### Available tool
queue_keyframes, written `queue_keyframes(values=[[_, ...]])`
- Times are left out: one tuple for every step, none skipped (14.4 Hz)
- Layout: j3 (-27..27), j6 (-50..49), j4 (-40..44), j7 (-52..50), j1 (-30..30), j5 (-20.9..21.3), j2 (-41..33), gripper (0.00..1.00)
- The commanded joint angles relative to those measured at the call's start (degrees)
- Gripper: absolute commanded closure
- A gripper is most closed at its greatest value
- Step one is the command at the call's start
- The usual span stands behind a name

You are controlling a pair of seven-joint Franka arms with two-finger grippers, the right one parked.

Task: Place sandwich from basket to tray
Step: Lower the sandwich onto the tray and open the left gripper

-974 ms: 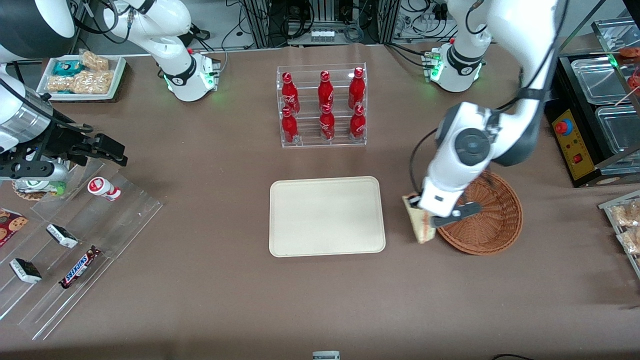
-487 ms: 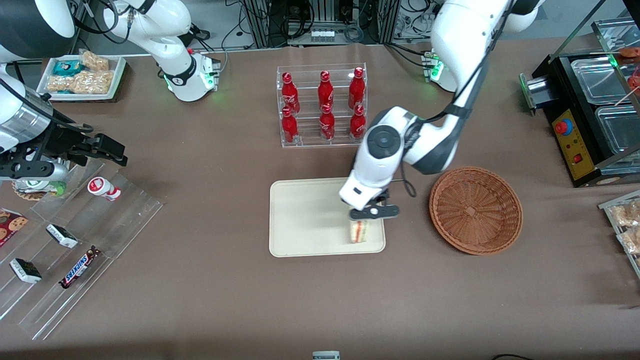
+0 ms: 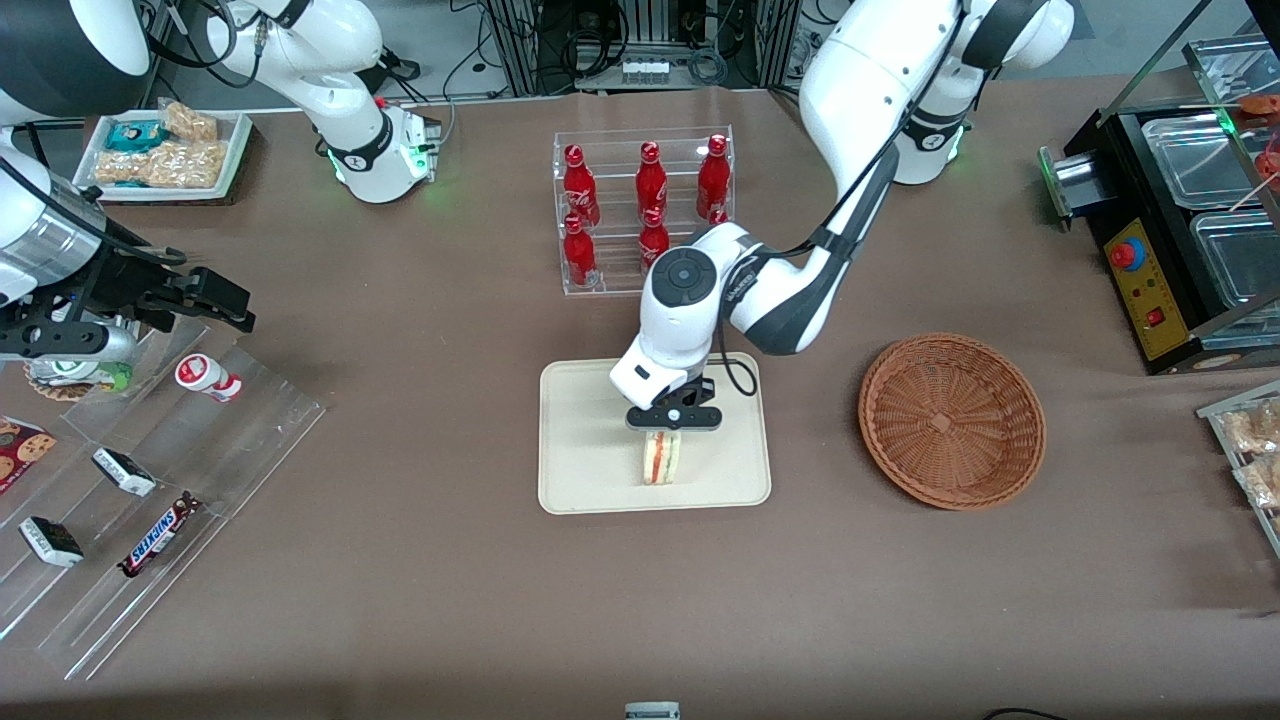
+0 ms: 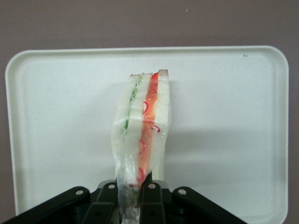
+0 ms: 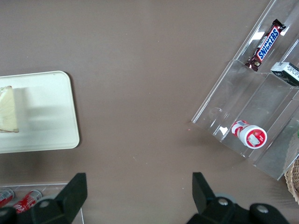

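Note:
My left gripper (image 3: 672, 424) hangs over the cream tray (image 3: 590, 440) and is shut on the plastic-wrapped sandwich (image 3: 661, 458). The wedge hangs below the fingers, its red and green filling edge facing the front camera. In the left wrist view the sandwich (image 4: 141, 126) sticks out from between the black fingers (image 4: 152, 200), with the tray (image 4: 233, 116) spread beneath it. Whether the sandwich touches the tray I cannot tell. The wicker basket (image 3: 951, 420) sits beside the tray toward the working arm's end, with nothing in it. The right wrist view catches the tray (image 5: 46, 116) and a corner of the sandwich (image 5: 8, 109).
A clear rack of red bottles (image 3: 645, 212) stands farther from the front camera than the tray, close to the arm's elbow. Acrylic snack racks (image 3: 150, 500) lie toward the parked arm's end. A black box with a red button (image 3: 1140, 280) stands near the basket.
The gripper carried the sandwich from beside the basket to over the tray, then farther across the tray toward its middle. The basket is now uncovered.

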Motion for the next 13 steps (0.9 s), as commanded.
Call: queue_keyframes(values=[[1.1,0.6,2.1,-4.3,-1.9,1.6,2.1,0.93],[1.1,1.7,2.0,-4.4,-2.1,1.6,2.6,0.93],[1.1,2.1,2.0,-4.6,-2.4,1.6,2.8,0.92],[1.1,2.3,2.0,-5.8,-2.8,1.6,3.4,0.87],[1.1,2.3,2.0,-6.8,-2.9,1.6,3.5,0.73],[1.1,2.2,2.0,-7.8,-2.9,1.5,3.2,0.25],[1.1,2.2,1.9,-8.3,-2.8,1.6,2.8,0.00],[1.1,2.1,1.9,-8.4,-2.7,1.3,1.8,0.00],[1.1,1.4,1.6,-8.5,-2.1,0.9,-0.1,0.00],[1.1,-0.4,1.6,-8.5,-1.9,0.7,-2.0,0.00],[1.1,-3.0,1.6,-8.5,-1.9,0.8,-4.1,0.00],[1.1,-5.5,1.2,-8.6,-1.9,0.9,-6.7,0.00],[1.1,-8.9,1.1,-8.3,-1.3,0.9,-9.3,0.00]])
